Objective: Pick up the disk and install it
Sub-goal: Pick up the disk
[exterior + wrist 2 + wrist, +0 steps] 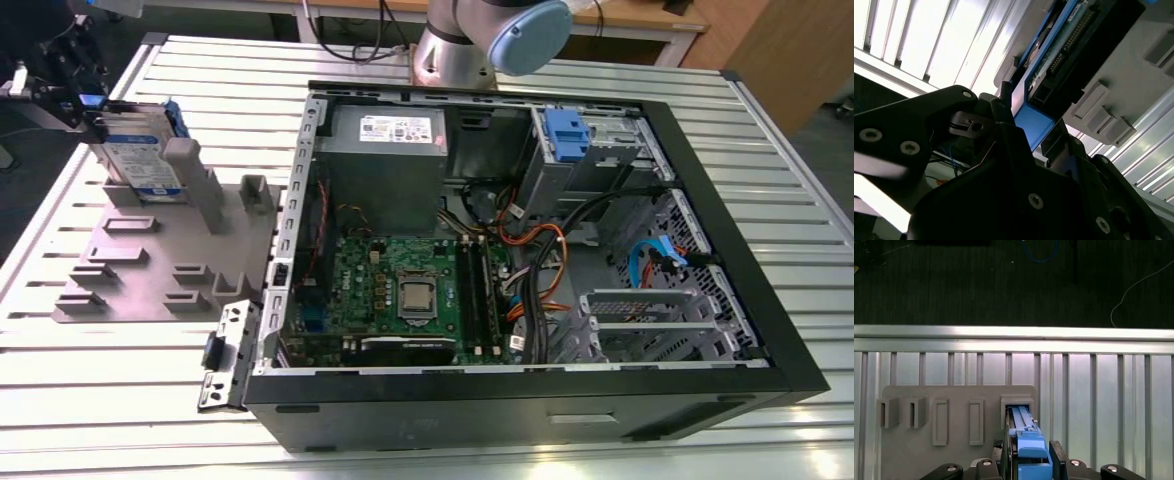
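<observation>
I read the gripper (1031,460) as clamped on the disk (1028,437), which stands upright in the grey stand (924,452) by the desk (107,400) edge.

The disk (140,160) is standing upright on its edge at about ten o'clock in the exterior view, sitting in a slot of the grey holder plate (147,285). Its silver-grey face is showing a white-and-blue label, and its blue carrier frame (1026,442) is running along its edges in both wrist views.
</observation>
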`<state>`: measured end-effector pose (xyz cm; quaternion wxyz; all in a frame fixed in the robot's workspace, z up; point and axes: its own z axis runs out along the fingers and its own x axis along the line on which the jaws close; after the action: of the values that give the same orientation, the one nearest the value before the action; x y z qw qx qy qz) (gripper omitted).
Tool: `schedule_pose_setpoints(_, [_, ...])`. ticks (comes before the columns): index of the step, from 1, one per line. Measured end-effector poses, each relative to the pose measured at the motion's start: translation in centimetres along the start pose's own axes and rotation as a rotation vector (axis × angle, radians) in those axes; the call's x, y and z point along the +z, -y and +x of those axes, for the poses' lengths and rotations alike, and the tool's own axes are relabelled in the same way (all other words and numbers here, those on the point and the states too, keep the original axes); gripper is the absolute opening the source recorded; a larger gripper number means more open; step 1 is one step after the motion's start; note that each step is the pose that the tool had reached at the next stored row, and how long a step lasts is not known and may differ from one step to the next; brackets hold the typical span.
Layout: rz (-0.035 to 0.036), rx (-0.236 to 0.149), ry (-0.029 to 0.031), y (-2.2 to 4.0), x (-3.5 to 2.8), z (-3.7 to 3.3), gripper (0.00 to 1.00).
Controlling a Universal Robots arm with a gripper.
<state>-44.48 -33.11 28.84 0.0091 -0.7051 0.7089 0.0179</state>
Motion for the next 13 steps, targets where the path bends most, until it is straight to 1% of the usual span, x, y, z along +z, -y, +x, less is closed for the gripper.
schedule_pose_setpoints(3, [0.0001, 0.000, 0.0001, 0.00, 0.01, 0.00, 0.48])
schedule_pose_setpoints(6, [0.0008, 0.017, 0.0003, 0.00, 0.02, 0.00, 0.48])
schedule_pose_setpoints(13, [0.0008, 0.018, 0.0003, 0.00, 0.01, 0.06, 0.48])
